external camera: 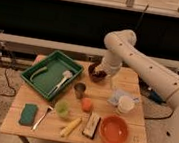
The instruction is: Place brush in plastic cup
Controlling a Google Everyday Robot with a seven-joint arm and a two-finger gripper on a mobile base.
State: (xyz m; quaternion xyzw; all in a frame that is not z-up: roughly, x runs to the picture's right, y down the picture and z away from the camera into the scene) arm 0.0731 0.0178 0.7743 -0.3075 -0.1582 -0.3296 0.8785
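Observation:
The brush [59, 84], with a long whitish handle and a small pale head, lies slanted in the green tray [48, 60] at the table's back left. The plastic cup [62, 109], a small translucent light-green tumbler, stands upright in front of the tray, left of the orange ball [86, 104]. My gripper [100, 71] hangs at the end of the white arm, just over a dark bowl [97, 77] at the back middle. It is to the right of the tray and well behind the plastic cup.
A grey curved utensil [38, 72] also lies in the tray. A dark metal cup [80, 90], a white cup [125, 104], a red bowl [113, 130], a green sponge [28, 113], a tan-handled utensil [42, 118], a yellow object [70, 127] and a dark block [92, 125] stand on the wooden table [132, 82].

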